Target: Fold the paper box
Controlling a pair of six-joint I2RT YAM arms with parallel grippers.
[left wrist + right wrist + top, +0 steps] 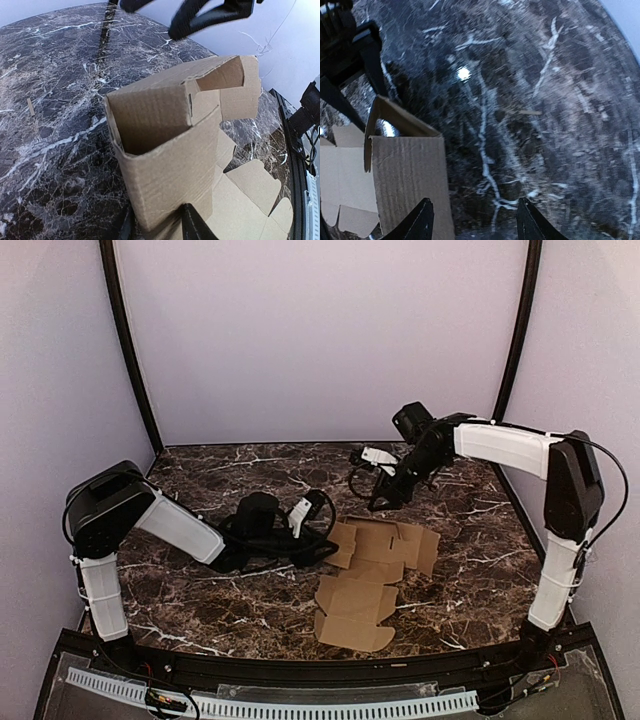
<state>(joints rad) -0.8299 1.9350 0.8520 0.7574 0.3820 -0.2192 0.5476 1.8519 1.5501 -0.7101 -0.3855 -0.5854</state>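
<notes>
Dark marbled worktop [250, 610] veined in white, pale lilac walls [320, 340] all round, black corner posts [128, 350].

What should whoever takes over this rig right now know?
Left gripper: closed on a raised wall of the paper box, at the sheet's left end.
Right gripper: open, empty, hovering above the table behind the box.
Done: one end stands up as a partial sleeve.
To do: the flat flaps lie on the table; fold and close them.

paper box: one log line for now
paper box: partly folded, one end raised | left gripper: gripping its wall | right gripper: open, off the box
</notes>
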